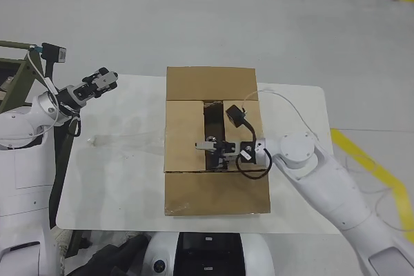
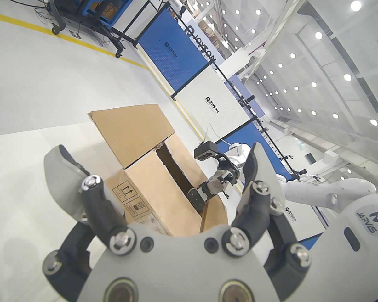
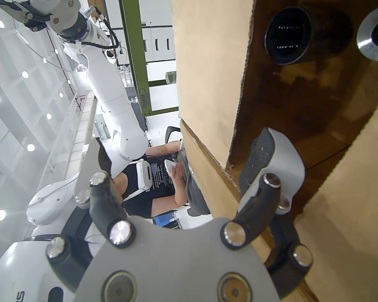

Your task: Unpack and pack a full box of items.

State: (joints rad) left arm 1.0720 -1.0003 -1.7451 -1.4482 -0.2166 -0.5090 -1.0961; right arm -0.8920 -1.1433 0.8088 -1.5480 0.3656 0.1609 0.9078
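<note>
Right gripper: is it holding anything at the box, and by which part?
Nothing is held. The right gripper is open, straddling the edge of the cardboard box flap without clamping it.

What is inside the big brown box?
Through the gap in the cardboard box, the right wrist view shows a black tube and a shiny metal ring. The flaps cover everything else, so I cannot tell what more is inside.

Plain brown cardboard box [image 1: 217, 181] on white table [image 1: 117, 186].
</note>
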